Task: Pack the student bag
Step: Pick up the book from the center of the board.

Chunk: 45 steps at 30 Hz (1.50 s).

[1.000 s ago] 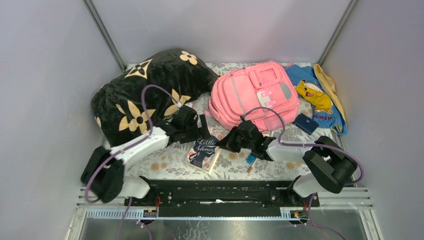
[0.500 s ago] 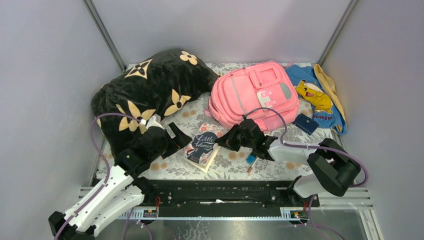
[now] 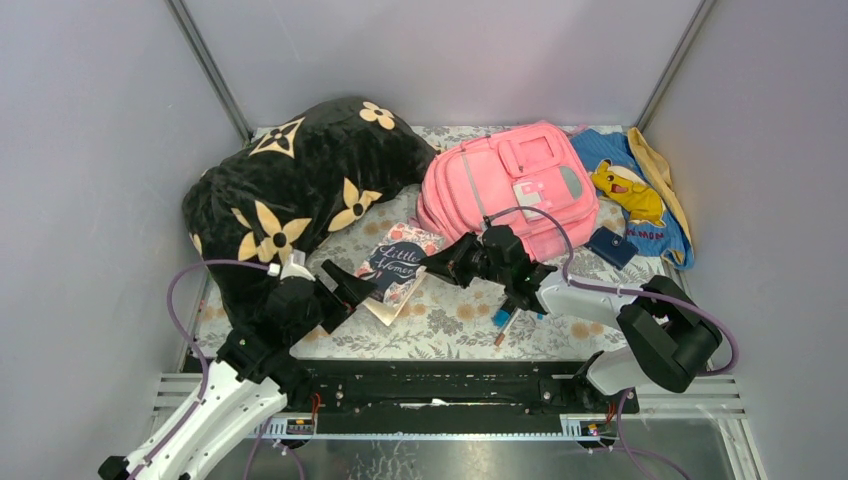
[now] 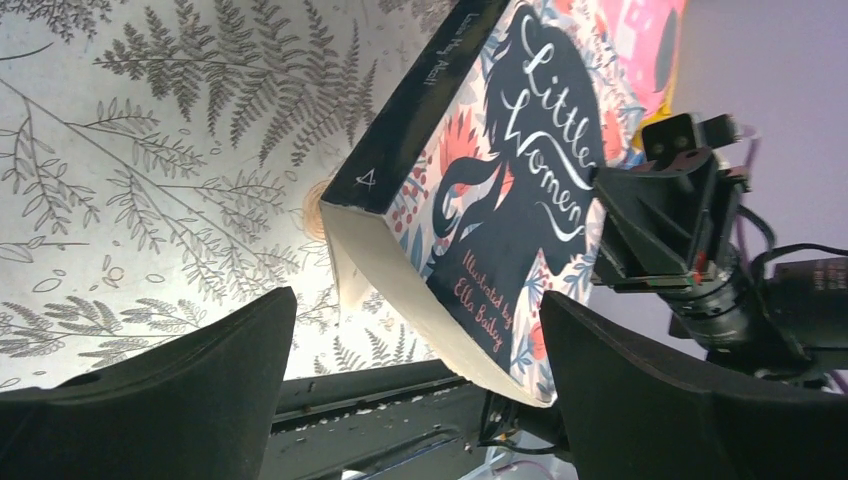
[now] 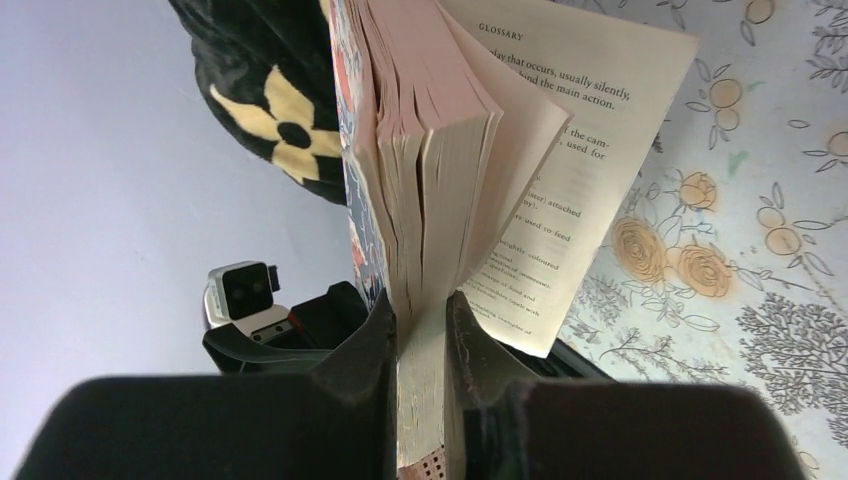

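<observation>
Pillow (image 3: 300, 190), black with tan flowers, fills the left of my overhead view. Just right of it my left claw (image 3: 348, 288) hangs with its fingers spread wide, gripping nothing. Its wrist camera looks between those fingers at the book (image 3: 397, 262) (the title "Little Women" is readable). The book is held tilted over the flowered tablecloth (image 3: 450, 325). My right claw (image 3: 437, 266) is clenched on its page edge, and one loose page fans out in the right wrist view. Behind that claw the pink backpack (image 3: 510, 185) lies front-up at the back of the table, just beside the pillow. Rightmost I see a blue cloth (image 3: 640, 230) and a small navy pouch (image 3: 612, 246).
</observation>
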{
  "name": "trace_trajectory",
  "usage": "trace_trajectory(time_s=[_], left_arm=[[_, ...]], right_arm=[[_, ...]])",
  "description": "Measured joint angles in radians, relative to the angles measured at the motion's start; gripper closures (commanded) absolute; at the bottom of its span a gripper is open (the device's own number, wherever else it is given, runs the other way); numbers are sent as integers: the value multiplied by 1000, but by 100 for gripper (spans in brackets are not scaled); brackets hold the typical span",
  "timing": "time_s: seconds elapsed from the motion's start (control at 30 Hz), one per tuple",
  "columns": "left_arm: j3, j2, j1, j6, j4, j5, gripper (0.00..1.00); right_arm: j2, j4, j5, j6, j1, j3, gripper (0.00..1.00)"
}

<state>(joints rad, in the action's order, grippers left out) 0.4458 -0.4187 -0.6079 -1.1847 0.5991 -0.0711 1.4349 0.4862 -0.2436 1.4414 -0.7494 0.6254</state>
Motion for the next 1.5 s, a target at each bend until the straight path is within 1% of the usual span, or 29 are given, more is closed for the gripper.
trace_trajectory(time_s=[0.13, 0.27, 0.37, 0.53, 0.67, 0.73, 0.8, 0.93, 0.97, 1.0, 1.07, 1.1, 1.13, 1.17, 1.2, 1.23, 1.3, 1.33, 1.37, 1.4, 1.43, 1.5], left_arm=[[-7, 49, 0, -29, -2, -6, 1], [-31, 42, 0, -34, -34, 3, 1], [-71, 10, 0, -20, -107, 39, 1], [-77, -89, 2, 30, -232, 109, 1], [-77, -99, 2, 58, -287, 130, 2], [-77, -100, 2, 62, -310, 135, 6], [-76, -106, 2, 60, -330, 137, 22], [-76, -113, 4, 25, -347, 119, 43], [-76, -119, 4, 16, -352, 111, 52], [-73, -124, 4, 6, -356, 101, 63], [-53, -146, 5, -11, -359, 78, 81], [-37, -158, 5, -21, -360, 67, 91], [-19, -171, 2, -24, -355, 56, 100], [5, -187, -1, -26, -341, 46, 100], [21, -201, -3, -26, -325, 40, 100], [40, -213, -4, -26, -302, 31, 100], [106, -239, -6, -9, -236, 0, 100], [146, -251, -1, 16, -203, -25, 100], [184, -265, 8, 39, -170, -51, 100], [259, -299, 27, 78, -96, -79, 100], [343, -347, 44, 116, -38, -100, 100], [520, -451, 77, 193, 62, -129, 100]], right_arm=[[0, 21, -14, 15, 1, 4, 100], [2, 51, -32, 39, 3, 4, 100], [6, 68, -46, 48, 3, 5, 100], [33, 72, -74, 63, 5, 14, 100], [60, 88, -94, 95, 6, 18, 100], [67, 94, -98, 108, 8, 18, 100], [73, 101, -100, 117, 11, 19, 100], [73, 111, -91, 119, 13, 18, 100], [73, 113, -87, 119, 13, 18, 100], [73, 114, -85, 119, 13, 16, 100], [76, 118, -80, 114, 13, 9, 100], [80, 117, -77, 109, 12, 8, 100], [86, 116, -74, 100, 11, 8, 97], [89, 112, -71, 89, 10, 11, 84], [90, 94, -69, 71, 10, 21, 65], [90, 74, -69, 53, 10, 34, 55], [88, 10, -68, -14, 8, 79, 39], [80, -47, -55, -71, 5, 105, 34], [63, -111, -25, -131, 3, 125, 31], [35, -190, 20, -198, 1, 144, 29], [-2, -277, 82, -274, -3, 164, 27], [-73, -403, 211, -411, -4, 201, 28]])
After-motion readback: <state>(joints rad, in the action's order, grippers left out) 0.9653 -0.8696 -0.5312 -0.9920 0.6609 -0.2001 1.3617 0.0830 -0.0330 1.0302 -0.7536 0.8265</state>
